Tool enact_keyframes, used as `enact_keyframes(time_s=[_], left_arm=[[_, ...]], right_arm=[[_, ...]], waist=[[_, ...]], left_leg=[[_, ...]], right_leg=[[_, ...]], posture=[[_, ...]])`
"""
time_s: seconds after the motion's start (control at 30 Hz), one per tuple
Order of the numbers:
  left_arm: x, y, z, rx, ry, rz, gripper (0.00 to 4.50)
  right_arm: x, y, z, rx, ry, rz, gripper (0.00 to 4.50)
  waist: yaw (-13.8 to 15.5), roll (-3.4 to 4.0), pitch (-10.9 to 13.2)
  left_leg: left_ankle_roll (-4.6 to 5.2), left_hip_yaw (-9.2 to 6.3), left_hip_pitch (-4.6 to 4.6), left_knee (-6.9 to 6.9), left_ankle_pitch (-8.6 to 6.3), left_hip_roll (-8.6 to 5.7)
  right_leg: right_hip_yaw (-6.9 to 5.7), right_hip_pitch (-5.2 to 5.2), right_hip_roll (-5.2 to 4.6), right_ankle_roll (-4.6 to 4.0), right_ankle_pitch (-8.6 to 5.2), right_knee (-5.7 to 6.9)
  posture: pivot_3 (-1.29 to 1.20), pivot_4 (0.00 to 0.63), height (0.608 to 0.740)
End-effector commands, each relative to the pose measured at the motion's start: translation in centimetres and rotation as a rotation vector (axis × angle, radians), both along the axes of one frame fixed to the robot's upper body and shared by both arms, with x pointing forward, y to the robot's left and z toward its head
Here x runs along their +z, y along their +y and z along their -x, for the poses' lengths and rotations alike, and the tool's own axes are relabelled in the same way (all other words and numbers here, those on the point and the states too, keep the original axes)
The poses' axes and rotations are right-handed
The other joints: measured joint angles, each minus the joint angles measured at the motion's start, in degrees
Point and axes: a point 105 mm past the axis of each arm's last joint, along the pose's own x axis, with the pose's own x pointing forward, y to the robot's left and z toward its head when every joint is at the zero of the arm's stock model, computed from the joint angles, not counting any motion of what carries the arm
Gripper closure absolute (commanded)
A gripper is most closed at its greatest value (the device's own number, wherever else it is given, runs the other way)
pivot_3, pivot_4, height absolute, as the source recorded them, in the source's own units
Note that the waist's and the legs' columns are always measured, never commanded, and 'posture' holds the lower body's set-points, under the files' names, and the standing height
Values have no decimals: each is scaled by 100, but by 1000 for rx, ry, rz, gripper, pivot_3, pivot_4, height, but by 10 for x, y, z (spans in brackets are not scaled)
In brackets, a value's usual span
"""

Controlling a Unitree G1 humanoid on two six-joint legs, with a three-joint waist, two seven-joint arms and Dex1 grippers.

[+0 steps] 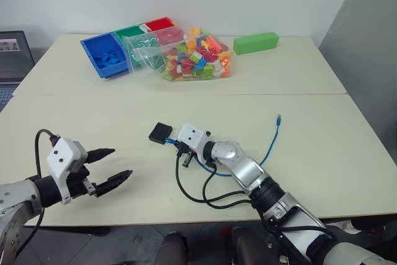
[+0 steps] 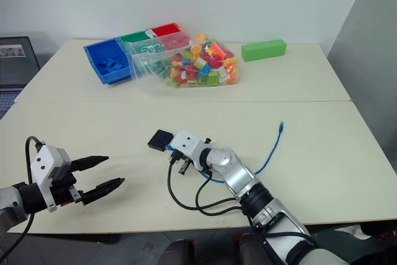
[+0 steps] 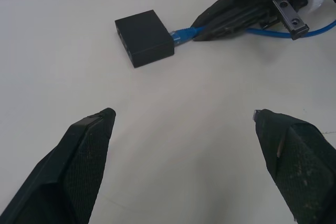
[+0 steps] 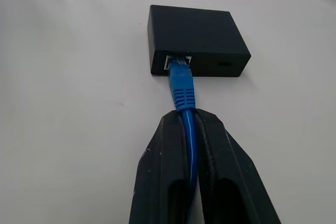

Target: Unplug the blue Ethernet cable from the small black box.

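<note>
Cream table [image 1: 322,153], frame centre: small black box [image 1: 160,132], blue Ethernet cable [image 4: 182,87] plugged in. Right gripper [image 4: 191,116] clamped on cord just behind plug boot. Left gripper [image 1: 110,167] spread wide, lower left (idle). Better: pin box, pull straight back.

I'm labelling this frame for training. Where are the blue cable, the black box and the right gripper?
Blue cable [image 4: 182,83]: right wrist view, on the ribbed boot just behind the plug.
Black box [image 4: 194,25]: right wrist view, middle of its top face.
Right gripper [image 4: 193,116]: right wrist view, fingers shut on the cable.
</note>
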Motion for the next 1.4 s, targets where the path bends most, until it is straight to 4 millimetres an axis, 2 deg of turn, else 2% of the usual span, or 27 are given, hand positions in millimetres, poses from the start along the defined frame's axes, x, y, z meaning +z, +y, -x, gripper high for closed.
enact_keyframes(time_s=[0.03, 0.2, 0.43, 0.67, 0.93, 1.07, 1.4], left_arm=[[8, -4, -10, 39, 24, 149, 0], [19, -15, -26, 25, 99, 366, 0], [42, -42, -34, -124, 187, 578, 0], [49, -65, -35, -239, 237, 648, 0], [58, -70, -36, -279, 235, 712, 0], [63, -74, -34, -306, 237, 742, 658], [63, -78, -30, -331, 268, 759, 2959]], right_arm=[[44, -13, 5, 124, -280, 12, 4493], [69, -36, 13, 231, -491, 30, 4493], [89, -40, 32, 387, -673, -12, 4493], [113, -40, 49, 467, -744, -119, 4493], [118, -45, 53, 489, -749, -151, 4493], [117, -47, 54, 499, -768, -136, 4500], [117, -49, 55, 512, -820, -115, 4500]], waist=[[6, 0, 0], [-12, -2, 0], [-25, -3, 2], [-12, -3, 3], [-6, -3, 3], [4, -3, 3], [8, -3, 3]], left_leg=[[0, 0, 0, 0, 0, -1], [0, -3, 0, 0, 0, 1], [0, -5, -1, 1, 0, 0], [-1, -7, 1, 3, 1, -1], [-2, -10, 2, 4, 1, -1], [-2, -9, 1, 4, 1, -2], [-2, -11, 2, 4, 1, -2]], right_leg=[[0, 1, 0, 1, 0, -2], [-4, 3, 2, 25, -14, -1], [-4, 2, 2, -2, 2, 5], [-4, 6, 0, -3, 3, 5], [-3, 8, 0, -3, 3, 7], [-3, 8, 0, -3, 3, 6], [-2, 8, -1, -3, 3, 7]], posture=[[0, 150, 740], [0, 150, 740], [0, 150, 740], [0, 150, 740], [0, 150, 740], [0, 150, 740], [0, 150, 740]])
